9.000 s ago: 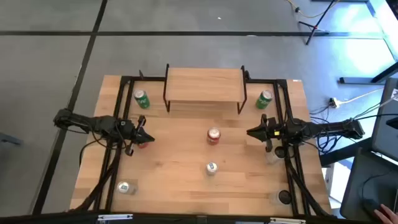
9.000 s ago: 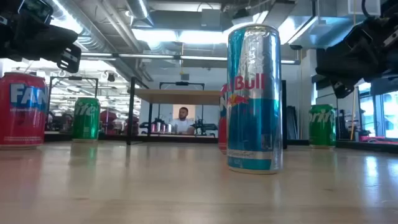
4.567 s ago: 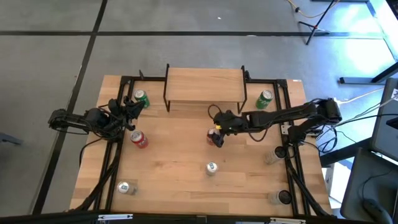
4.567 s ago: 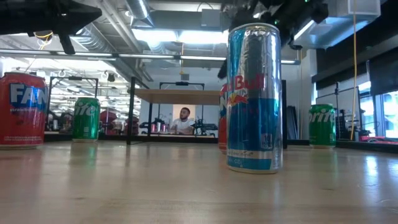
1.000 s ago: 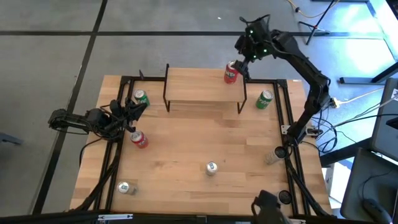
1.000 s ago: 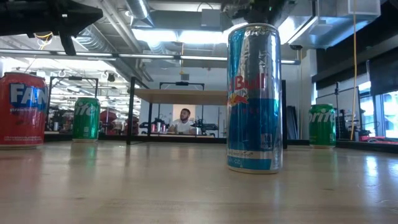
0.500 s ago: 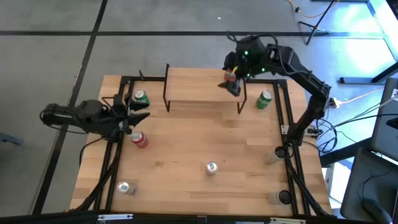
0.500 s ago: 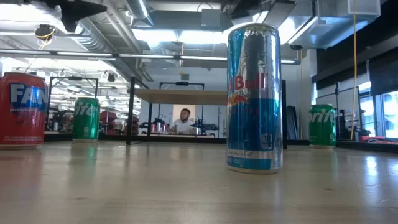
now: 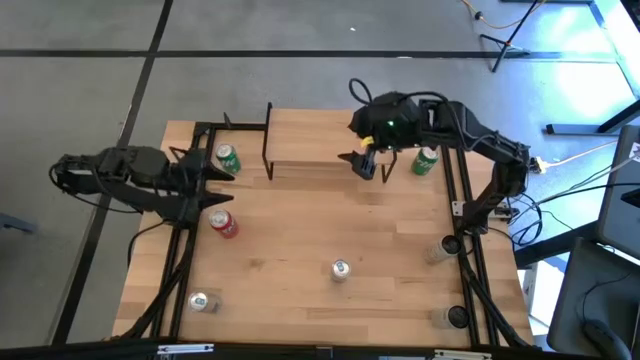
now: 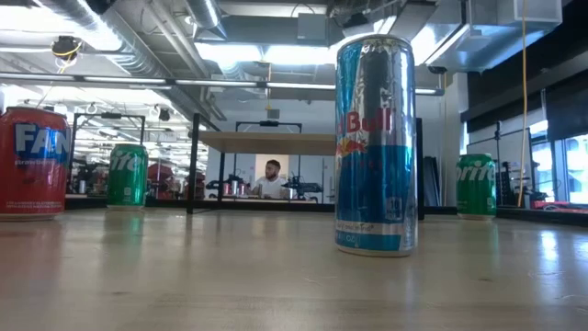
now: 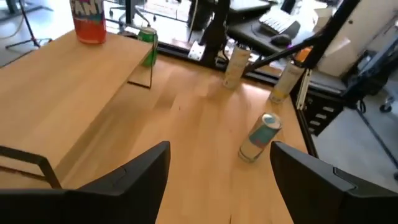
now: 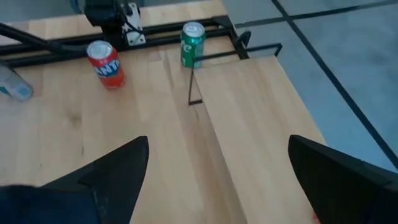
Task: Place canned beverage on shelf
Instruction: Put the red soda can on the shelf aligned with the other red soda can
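Observation:
A red can (image 11: 89,18) stands upright on the far right end of the shelf's light-wood top (image 11: 74,93); in the high view my right arm hides it. The shelf (image 9: 328,140) stands at the table's far middle. My right gripper (image 9: 362,162) (image 12: 219,142) is open and empty over the shelf's near right edge, on the near side of the can. My left gripper (image 9: 217,185) (image 11: 221,149) is open and empty at the table's left. It is between a green can (image 9: 227,158) and a second red can (image 9: 222,223).
A blue-silver tall can (image 9: 340,269) (image 10: 375,142) stands at the near middle. Another green can (image 9: 426,159) stands right of the shelf. A silver can (image 9: 201,301) stands near left. Light-coloured cans (image 9: 438,250) stand at the right edge. A person (image 10: 271,176) sits in the room beyond.
My right gripper has left the red can standing on the shelf's far right end. It has drawn back toward the table's near edge, to the shelf's near right edge. My left arm has risen out of the low view and drawn a little toward the left edge.

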### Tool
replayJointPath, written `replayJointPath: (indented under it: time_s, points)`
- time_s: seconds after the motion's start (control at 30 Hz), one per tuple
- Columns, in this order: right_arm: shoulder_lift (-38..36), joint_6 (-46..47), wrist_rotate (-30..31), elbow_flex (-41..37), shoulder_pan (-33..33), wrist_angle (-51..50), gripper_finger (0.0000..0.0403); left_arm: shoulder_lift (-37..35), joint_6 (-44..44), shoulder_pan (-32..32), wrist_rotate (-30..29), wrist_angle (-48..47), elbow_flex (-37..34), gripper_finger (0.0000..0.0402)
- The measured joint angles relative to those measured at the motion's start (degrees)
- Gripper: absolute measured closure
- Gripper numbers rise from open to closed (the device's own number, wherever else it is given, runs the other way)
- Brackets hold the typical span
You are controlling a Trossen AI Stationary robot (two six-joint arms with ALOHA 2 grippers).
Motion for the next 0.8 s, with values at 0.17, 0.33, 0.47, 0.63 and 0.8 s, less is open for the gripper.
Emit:
replayJointPath:
  time_s: [0.17, 0.33, 0.47, 0.63, 0.8]
  points:
    - [0.0, 0.56, 2.1, 0.0, 2.25, 0.21, 0.0033, 0.51, -1.5, -0.02, 2.31, -8.17, -0.02, 0.0111]
    - [0.5, 1.16, 3.52, 0.0, 3.09, 0.27, 0.0033, 4.51, -5.63, -0.01, 1.37, -17.37, -0.04, 0.0057]
    - [1.37, 2.61, 2.74, -0.02, 3.05, -0.48, 0.0033, 5.99, -6.76, 0.01, 1.92, -20.29, -0.13, 0.0034]
    - [2.61, 2.79, 2.36, -0.04, 3.26, -1.3, 0.0033, 6.39, -10.48, -0.04, 3.07, -21.07, -0.13, 0.0035]
    - [3.66, 1.88, 1.88, -0.04, 3.27, -1.53, 0.0033, 9.81, -18.58, -0.02, 0.62, -30.39, -0.11, 0.0036]
